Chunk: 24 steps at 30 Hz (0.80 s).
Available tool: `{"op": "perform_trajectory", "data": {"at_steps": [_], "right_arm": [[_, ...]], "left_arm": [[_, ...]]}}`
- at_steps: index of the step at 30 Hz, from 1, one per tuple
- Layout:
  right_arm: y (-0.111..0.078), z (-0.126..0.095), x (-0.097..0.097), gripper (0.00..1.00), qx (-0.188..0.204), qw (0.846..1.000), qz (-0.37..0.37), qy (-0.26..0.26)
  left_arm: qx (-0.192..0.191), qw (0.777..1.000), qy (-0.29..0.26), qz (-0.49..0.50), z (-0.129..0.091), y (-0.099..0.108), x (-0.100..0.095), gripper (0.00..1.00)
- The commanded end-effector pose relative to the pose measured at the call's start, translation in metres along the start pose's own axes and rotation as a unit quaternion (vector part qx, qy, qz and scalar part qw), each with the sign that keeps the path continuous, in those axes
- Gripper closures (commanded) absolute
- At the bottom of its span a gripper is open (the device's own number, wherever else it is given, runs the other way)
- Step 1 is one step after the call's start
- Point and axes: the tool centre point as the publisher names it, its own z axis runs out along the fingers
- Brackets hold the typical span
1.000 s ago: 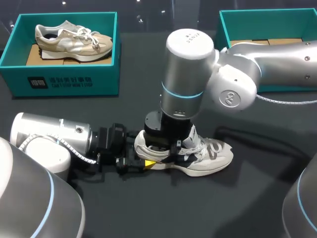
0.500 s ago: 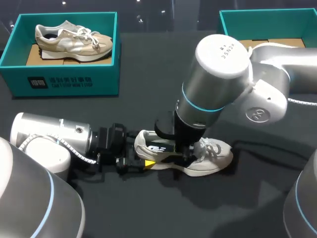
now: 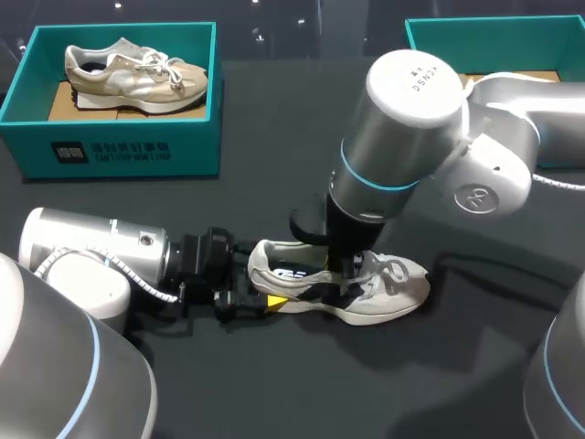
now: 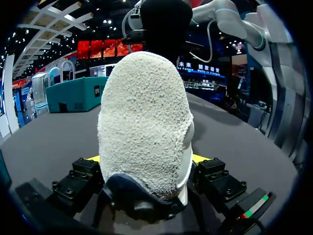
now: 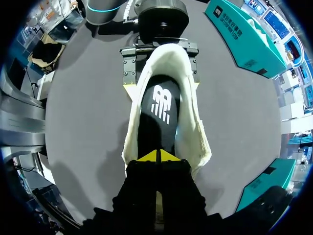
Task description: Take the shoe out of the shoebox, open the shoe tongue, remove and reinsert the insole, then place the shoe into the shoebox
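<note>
Lying upright on its sole: white shoe [image 3: 384,294], out on the dark table [image 3: 274,384], toe toward the right, well apart from both boxes.

Insole [image 5: 159,110]: black, flat inside the shoe, filling the opening from the heel forward. Its front end is hidden under the right gripper.

Left gripper [image 4: 145,159]: low on the table behind the shoe, clamped on the heel, one yellow tip on either side of it.

Right gripper [image 5: 159,156]: pointing down into the shoe's mouth near the laces, yellow tips drawn together on or just over the insole. Whether they pinch any of it cannot be told.

Shoebox [image 3: 430,37]: teal, at the far right corner, partly behind the right arm.

Second box [image 3: 119,146]: teal, at the far left corner, holding a tan shoe [image 3: 137,73].

Step in hand, as a judgement: the insole stage, with the shoe already out and steadied at the heel. Removal or reseating cannot be decided from this alone.

Next move calls for: a firm heel clamp while the right tips work. If lifting, they need a sure pinch on the insole's edge and a pull up and back. If seating, they need to press it flat toward the toe before the shoe goes to the shoebox.
</note>
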Motion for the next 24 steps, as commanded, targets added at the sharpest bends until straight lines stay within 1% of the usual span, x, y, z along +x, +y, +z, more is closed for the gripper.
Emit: {"op": "perform_trajectory", "data": {"at_steps": [1,4,5,7,9,11,15,17,24], "right_arm": [[0.022,0.009,-0.005,0.97,0.059,0.998,0.004,-0.004],[0.019,0.013,-0.006,0.89,0.066,0.998,0.002,-0.016],[0.016,0.016,-0.007,0.88,0.066,0.997,0.004,-0.025],[0.013,0.02,-0.008,0.87,0.07,0.997,0.009,-0.024],[0.01,0.023,-0.008,0.83,0.075,0.997,0.016,-0.024],[0.005,0.026,-0.01,0.77,0.074,0.997,0.019,-0.025],[0.001,0.032,-0.013,0.73,0.075,0.997,0.025,-0.02],[-0.001,0.036,-0.015,0.68,0.074,0.997,0.027,-0.017],[-0.006,0.054,-0.018,0.6,0.06,0.998,0.03,0.003]], "left_arm": [[-0.002,1.0,0.0,0.0,0.003,0.002,-0.001,1.0],[-0.002,1.0,0.0,0.0,0.003,0.002,-0.001,1.0],[-0.002,1.0,0.0,0.0,0.003,0.002,-0.001,1.0],[-0.002,1.0,0.0,0.0,0.003,0.002,-0.001,1.0],[-0.002,1.0,0.0,0.0,0.003,0.002,-0.001,1.0],[-0.002,1.0,0.0,0.0,0.003,0.002,-0.001,1.0],[-0.002,1.0,0.0,0.0,0.003,0.002,-0.001,1.0],[-0.002,1.0,0.0,0.0,0.003,0.002,-0.001,1.0],[-0.002,1.0,0.0,0.0,0.003,0.002,-0.001,1.0]]}}
